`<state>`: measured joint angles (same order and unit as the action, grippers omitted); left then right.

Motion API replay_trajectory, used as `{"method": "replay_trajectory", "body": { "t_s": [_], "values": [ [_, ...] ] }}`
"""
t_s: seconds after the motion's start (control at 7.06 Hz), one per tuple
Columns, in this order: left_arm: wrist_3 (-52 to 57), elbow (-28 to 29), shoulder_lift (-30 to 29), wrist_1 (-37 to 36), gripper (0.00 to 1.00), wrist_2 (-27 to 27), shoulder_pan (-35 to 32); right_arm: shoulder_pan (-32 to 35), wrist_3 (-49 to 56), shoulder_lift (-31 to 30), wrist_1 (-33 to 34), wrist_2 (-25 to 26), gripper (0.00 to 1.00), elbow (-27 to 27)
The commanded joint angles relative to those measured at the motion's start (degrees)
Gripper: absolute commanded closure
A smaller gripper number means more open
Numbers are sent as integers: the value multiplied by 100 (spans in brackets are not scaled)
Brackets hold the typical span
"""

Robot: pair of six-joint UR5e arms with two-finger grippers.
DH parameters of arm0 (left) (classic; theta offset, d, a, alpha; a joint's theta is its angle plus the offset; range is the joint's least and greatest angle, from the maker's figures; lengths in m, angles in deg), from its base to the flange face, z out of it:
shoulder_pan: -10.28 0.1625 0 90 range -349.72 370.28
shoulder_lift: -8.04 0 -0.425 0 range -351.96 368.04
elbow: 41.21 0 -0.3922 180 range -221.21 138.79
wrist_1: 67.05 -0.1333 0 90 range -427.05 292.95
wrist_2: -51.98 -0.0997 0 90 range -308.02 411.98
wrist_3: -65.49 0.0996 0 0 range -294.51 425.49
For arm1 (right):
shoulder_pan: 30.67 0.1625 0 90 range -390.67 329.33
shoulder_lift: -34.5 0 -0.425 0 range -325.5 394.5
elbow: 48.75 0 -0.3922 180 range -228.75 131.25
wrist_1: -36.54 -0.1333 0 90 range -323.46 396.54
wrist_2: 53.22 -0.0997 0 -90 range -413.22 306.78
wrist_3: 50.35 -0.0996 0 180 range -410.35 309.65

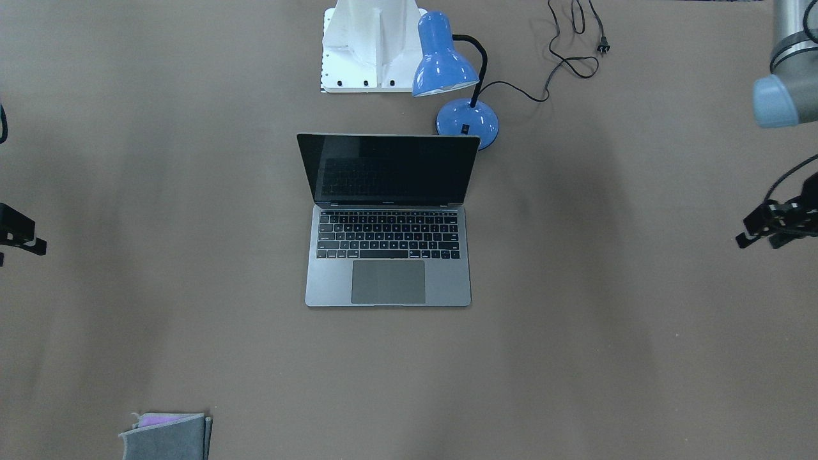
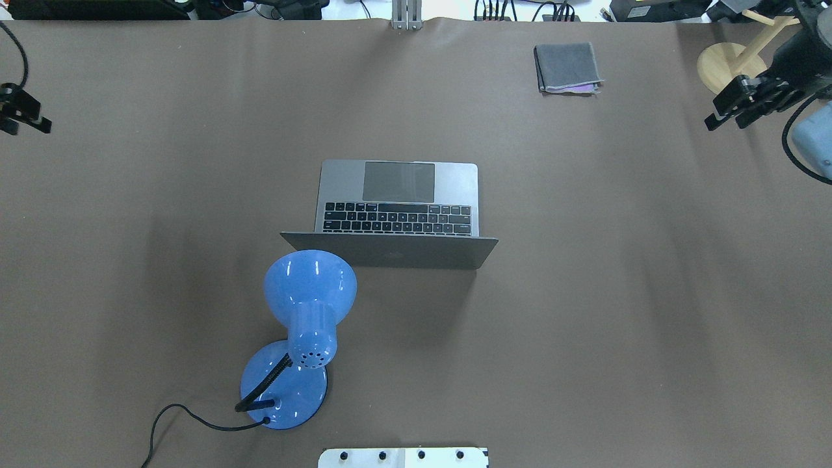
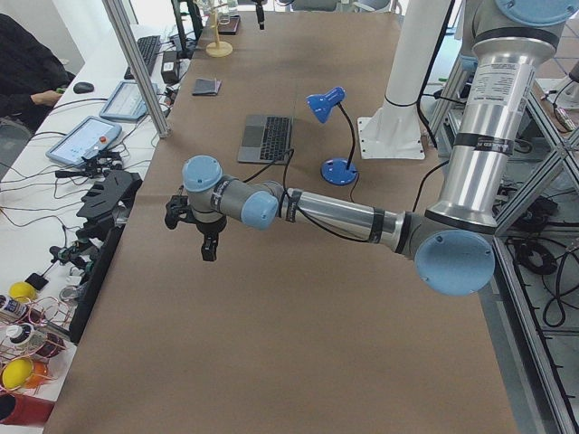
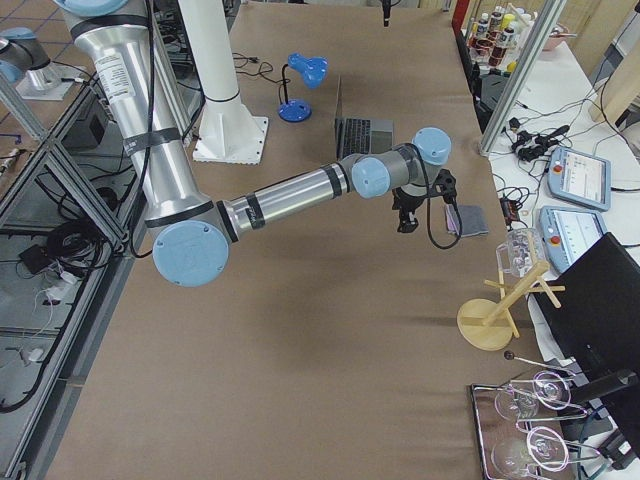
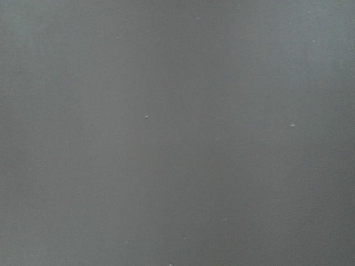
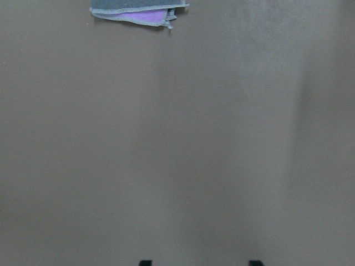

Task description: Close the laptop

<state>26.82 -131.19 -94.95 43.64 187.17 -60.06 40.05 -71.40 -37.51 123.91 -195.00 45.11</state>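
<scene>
One laptop (image 1: 388,220) sits at the table's middle, lid raised and leaning back toward the robot's edge, keyboard facing the far edge.

The main hazard, I judge, is the blue desk lamp (image 2: 310,286). It stands just beside the lid's corner on the robot's left, shade hanging close to that corner. An arm reaching for the lid from there could topple it or snag its loose cord (image 1: 562,61). A push high on the lid might slide the whole machine across the smooth covering instead of folding the hinge. A fast push would slam the glossy screen onto the keys.

Both pincers hang well apart from it. The left gripper (image 1: 760,237) is by the left edge and the right gripper (image 2: 727,118) near the far right corner, each with fingers spread and empty.

Brown sheeting covers the table (image 2: 617,292), lightly rippled. On it are a folded grey cloth (image 2: 567,67) by the far edge, a white pedestal base (image 1: 367,45) at the robot's edge, and a wooden stand (image 2: 728,65) at the far right corner. Beyond the far edge are desks with tablets (image 3: 83,140) and a seated operator (image 3: 32,72).
</scene>
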Motion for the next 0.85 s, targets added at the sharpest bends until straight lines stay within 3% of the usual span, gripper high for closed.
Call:
{"method": "replay_trajectory", "body": {
  "t_s": [0.0, 0.28, 0.71],
  "values": [
    [-2295, -28, -352, 997, 100, 33, 871, -313, -1335, 3, -641, -479, 100, 62],
    [-2329, -273, -379, 1043, 100, 882, 1092, -532, -1988, -67, -853, -1156, 100, 272],
    [-2968, -985, -423, 1025, 100, 887, 2021, -1935, -3516, -76, -871, -538, 100, 1255]
  ]
}}
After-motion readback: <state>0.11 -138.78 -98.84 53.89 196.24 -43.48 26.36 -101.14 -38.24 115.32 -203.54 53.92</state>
